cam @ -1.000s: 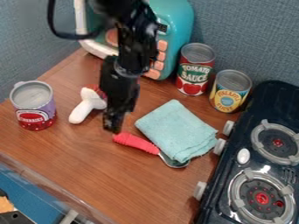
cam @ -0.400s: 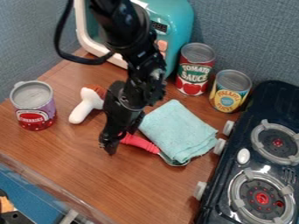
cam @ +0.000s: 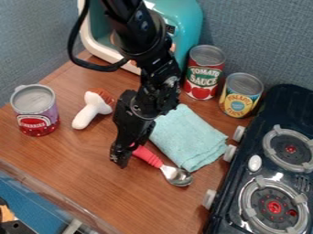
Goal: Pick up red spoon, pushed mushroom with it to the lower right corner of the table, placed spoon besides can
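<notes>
Shiny, oval-bowled spoon has slid from under the textured cloth.

Free lane is running across the near side of the table, past the spoon to the stove. Narrower gap is sitting between purple can and mushroom. Gripper is plugging mushroom-to-cloth lane. Red can and yellow can are blocking the back.
</notes>
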Controlling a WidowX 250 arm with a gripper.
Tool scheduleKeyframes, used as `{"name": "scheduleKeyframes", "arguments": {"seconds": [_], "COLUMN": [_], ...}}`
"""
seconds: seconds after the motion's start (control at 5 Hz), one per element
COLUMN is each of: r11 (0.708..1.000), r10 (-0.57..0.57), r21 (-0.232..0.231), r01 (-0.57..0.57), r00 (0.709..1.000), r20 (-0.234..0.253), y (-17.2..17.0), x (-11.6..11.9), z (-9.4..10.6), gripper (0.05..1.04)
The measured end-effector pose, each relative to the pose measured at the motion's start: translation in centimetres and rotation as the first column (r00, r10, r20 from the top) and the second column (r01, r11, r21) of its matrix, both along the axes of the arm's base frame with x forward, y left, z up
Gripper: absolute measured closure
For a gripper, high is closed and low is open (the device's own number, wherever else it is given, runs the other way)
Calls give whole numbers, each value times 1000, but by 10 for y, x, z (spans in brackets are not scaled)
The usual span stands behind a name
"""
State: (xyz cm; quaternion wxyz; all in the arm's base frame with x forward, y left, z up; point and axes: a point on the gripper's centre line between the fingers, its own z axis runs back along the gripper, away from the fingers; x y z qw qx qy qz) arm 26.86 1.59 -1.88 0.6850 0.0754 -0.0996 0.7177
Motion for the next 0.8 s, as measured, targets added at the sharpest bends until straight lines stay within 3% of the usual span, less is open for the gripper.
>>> {"name": "scheduleKeyframes", "arguments": {"seconds": [0.2, 0.6, 0.8], "r11": [999, 999, 996], "r10": [20, 26, 38], "r21": [-26, -39, -78], "r01": [-20, -25, -37], "r00": [1000, 1000, 999], "r20": [-11, 9, 14], "y": [-4, -4, -2], "x": [4, 3, 2], "z": [-4, -6, -7], "gripper": [135, 675, 683]}}
